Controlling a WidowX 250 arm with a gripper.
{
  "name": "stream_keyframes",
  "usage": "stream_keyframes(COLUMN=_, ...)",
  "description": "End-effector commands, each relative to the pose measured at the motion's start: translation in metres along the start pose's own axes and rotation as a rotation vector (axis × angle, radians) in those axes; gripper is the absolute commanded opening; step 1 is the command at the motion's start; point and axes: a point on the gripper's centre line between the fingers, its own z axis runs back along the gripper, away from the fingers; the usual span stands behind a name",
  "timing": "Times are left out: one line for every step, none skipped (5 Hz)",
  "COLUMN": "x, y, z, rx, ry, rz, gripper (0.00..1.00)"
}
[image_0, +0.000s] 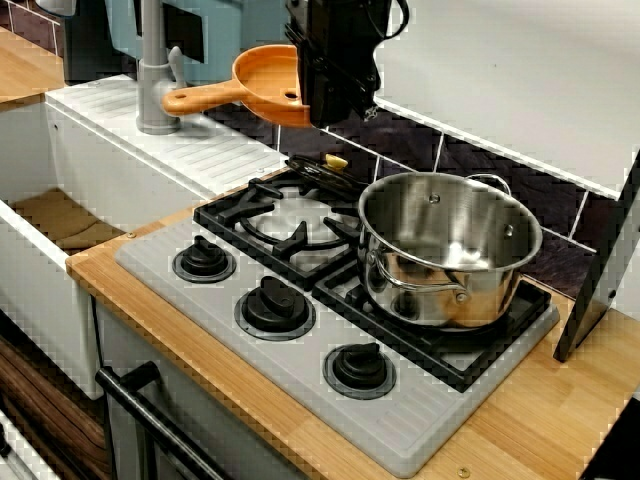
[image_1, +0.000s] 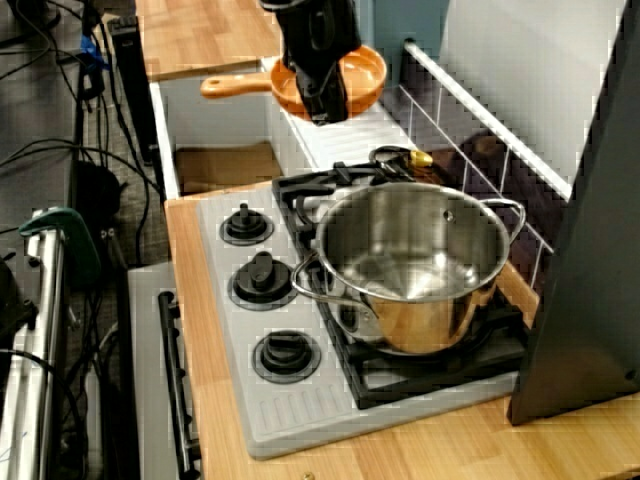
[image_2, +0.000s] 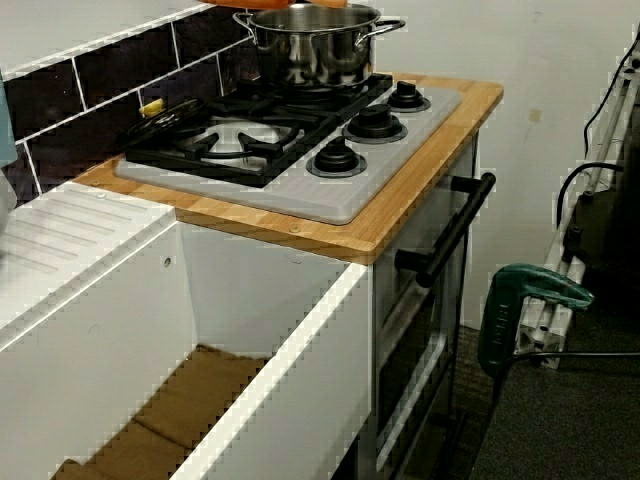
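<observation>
The top edge cuts off the upper arm in both the view across the stove and the view from the stove's end, so only the black gripper (image_0: 338, 108) and its wrist are seen. Its fingertips are hard to make out. In the view across the stove the black body covers the right side of the orange pan (image_0: 268, 82), and in the view from the stove's end it stands in front of the pan's middle. The low view from the sink side shows no gripper, only a thin orange strip at the top edge above the steel pot (image_0: 450, 250). A small yellow thing (image_0: 335, 161) behind the stove (image_0: 400, 420) is too small to identify. A dark panel (image_0: 603, 270) at the right is cut off by the frame.

The gripper points down, at a tilt. The pan hangs in the air and only the gripper meets it, so the jaws are clamped on its rim. The pan is about level, above the stove's left burner. Its handle points toward the front of the counter. The steel pot stands upright on the right burner, apart from the pan.
</observation>
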Motion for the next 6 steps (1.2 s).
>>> stream_keyframes(x=-0.003, y=0.003, z=-0.012, rx=-0.018, ry=0.001, rz=0.040, gripper=0.00)
stream_keyframes(x=-0.005, y=0.004, z=-0.029, rx=-0.035, ry=0.033, rz=0.048, gripper=0.00)
stream_keyframes(x=-0.007, y=0.007, z=-0.039, rx=-0.042, ry=0.052, rz=0.056, gripper=0.00)
stream_keyframes(x=-0.009, y=0.008, z=-0.042, rx=-0.056, ry=0.052, rz=0.061, gripper=0.00)
stream_keyframes(x=-0.012, y=0.005, z=-0.045, rx=-0.075, ry=0.052, rz=0.058, gripper=0.00)
stream_keyframes(x=-0.013, y=0.002, z=-0.047, rx=-0.126, ry=0.065, rz=0.058, gripper=0.00)
